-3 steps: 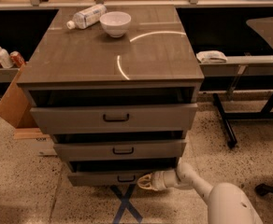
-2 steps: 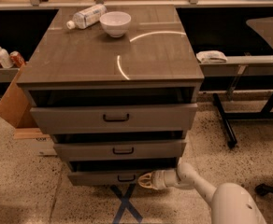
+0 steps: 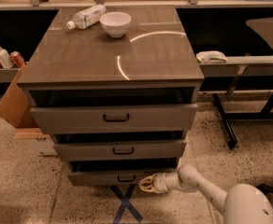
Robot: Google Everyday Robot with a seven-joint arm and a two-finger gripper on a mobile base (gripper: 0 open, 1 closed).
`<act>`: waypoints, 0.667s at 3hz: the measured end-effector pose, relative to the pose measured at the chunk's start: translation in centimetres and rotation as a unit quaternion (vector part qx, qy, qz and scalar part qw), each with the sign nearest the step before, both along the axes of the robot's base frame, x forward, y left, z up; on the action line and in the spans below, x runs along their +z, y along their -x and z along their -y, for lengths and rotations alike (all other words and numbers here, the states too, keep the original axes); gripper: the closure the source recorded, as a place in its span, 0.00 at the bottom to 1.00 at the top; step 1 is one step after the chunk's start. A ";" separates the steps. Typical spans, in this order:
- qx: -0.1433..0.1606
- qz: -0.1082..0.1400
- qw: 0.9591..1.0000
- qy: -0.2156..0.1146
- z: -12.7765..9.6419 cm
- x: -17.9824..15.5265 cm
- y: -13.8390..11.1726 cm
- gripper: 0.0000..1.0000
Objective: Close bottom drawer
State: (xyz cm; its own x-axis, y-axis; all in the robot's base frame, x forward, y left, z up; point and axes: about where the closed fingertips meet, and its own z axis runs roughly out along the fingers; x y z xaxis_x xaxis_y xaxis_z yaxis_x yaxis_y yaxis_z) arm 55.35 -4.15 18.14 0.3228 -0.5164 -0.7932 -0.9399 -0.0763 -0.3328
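Note:
The grey-brown cabinet has three drawers, all pulled out a little. The bottom drawer is the lowest and slimmest front, with a small black bar handle. It sticks out slightly, with a dark gap above it. My gripper is low near the floor, at the right part of the bottom drawer's front, just right of the handle. Its tan fingers point left at the panel. The white arm runs back to the lower right.
A white bowl and a lying plastic bottle rest on the cabinet top. A cardboard box stands left of the cabinet. A table with black legs stands to the right. Blue tape marks an X on the floor.
The bottom drawer front sits just as far out as before. The gripper stays at its right part, barely shifted.

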 end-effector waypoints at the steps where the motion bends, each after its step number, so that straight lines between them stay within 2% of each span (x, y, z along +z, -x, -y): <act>1: 0.021 -0.009 1.000 0.001 0.2 2.4 4.1 1.00; 2: 0.036 -0.022 0.999 -0.005 0.2 3.8 6.7 1.00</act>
